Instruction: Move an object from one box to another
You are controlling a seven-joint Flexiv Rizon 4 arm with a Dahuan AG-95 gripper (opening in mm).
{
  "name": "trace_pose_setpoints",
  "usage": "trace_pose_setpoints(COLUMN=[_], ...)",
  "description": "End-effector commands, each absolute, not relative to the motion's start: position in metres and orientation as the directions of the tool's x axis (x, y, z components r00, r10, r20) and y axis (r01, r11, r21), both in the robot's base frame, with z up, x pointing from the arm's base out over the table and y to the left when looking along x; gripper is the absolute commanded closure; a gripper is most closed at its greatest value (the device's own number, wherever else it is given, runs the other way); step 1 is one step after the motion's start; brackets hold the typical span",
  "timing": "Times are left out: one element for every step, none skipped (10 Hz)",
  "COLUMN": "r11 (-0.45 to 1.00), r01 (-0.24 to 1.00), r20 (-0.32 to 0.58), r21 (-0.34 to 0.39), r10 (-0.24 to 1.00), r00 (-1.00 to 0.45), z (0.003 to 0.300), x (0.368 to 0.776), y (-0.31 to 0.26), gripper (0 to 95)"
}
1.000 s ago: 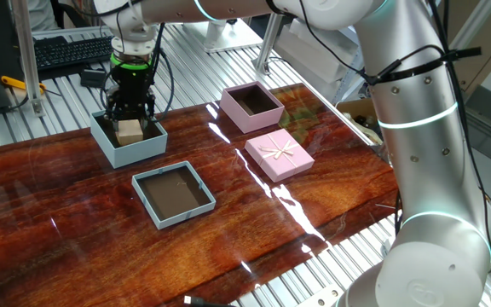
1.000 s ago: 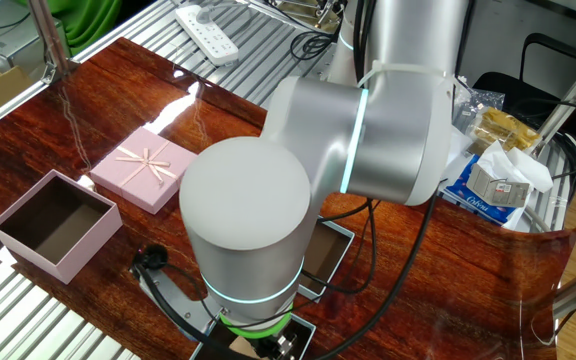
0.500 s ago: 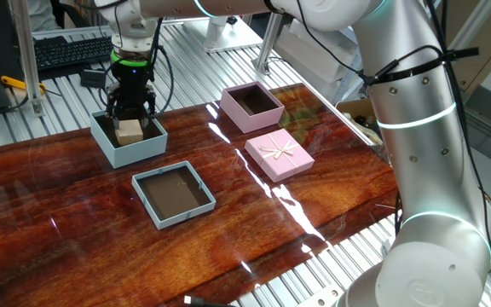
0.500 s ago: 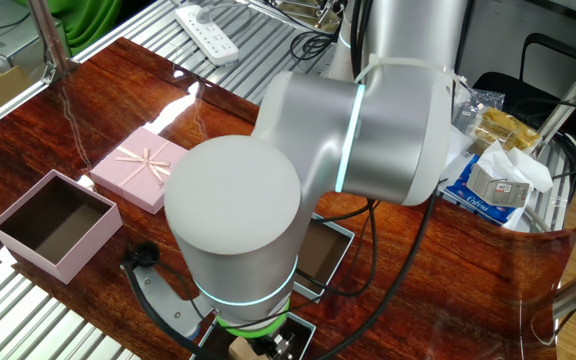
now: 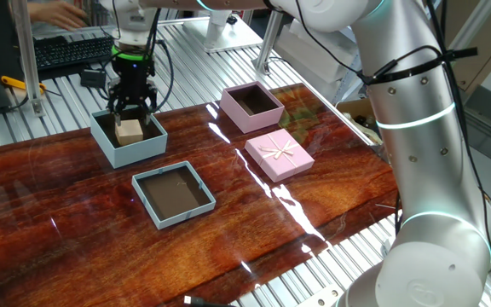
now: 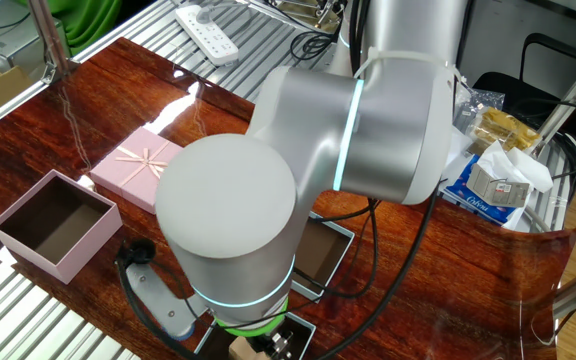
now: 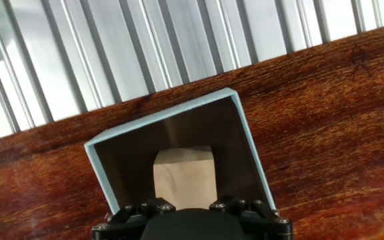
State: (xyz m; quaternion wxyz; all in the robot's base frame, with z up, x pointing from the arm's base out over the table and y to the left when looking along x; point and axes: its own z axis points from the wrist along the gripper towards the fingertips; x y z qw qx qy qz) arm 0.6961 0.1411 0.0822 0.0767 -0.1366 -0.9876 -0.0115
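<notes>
The small tan wooden cube [image 5: 129, 130] lies inside the pale blue-grey box [image 5: 136, 152] at the table's back left. My gripper [image 5: 132, 112] hangs just above the cube, fingers spread, holding nothing. In the hand view the cube [image 7: 184, 175] rests on the brown floor of the blue-grey box [image 7: 249, 157], and only the hand's black base [image 7: 191, 221] shows at the bottom edge. The pink box [image 5: 264, 118] with its dark inside stands empty at the back middle; it also shows in the other fixed view [image 6: 30, 248]. There the arm hides most of the blue-grey box.
A flat pink lid with a bow [image 5: 279, 155] lies right of centre. A shallow blue-grey tray [image 5: 165, 219] sits in front of the blue-grey box. A keyboard [image 5: 66, 51] lies behind the table on the ribbed metal surface. Packets [image 6: 498, 175] lie at one table end.
My gripper has risen out of the blue-grey box, and the cube has stayed on the box floor. The boxes, lid and tray have not moved.
</notes>
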Motion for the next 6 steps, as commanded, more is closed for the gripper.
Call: trace_pose_setpoints(r11=[0.959,0.956,0.955,0.954,0.954,0.954], r01=[0.283,0.293,0.297,0.298,0.299,0.298], r20=[0.18,0.199,0.209,0.22,0.23,0.234], r21=[-0.008,-0.019,-0.024,-0.03,-0.033,-0.035], r10=[0.28,0.291,0.295,0.297,0.298,0.298], r00=[-0.943,-0.936,-0.932,-0.929,-0.926,-0.925], z=[0.086,0.089,0.092,0.095,0.097,0.098], x=[0.696,0.694,0.693,0.692,0.692,0.691], y=[0.14,0.139,0.138,0.137,0.136,0.136], gripper=[38.0,38.0,38.0,38.0,38.0,38.0])
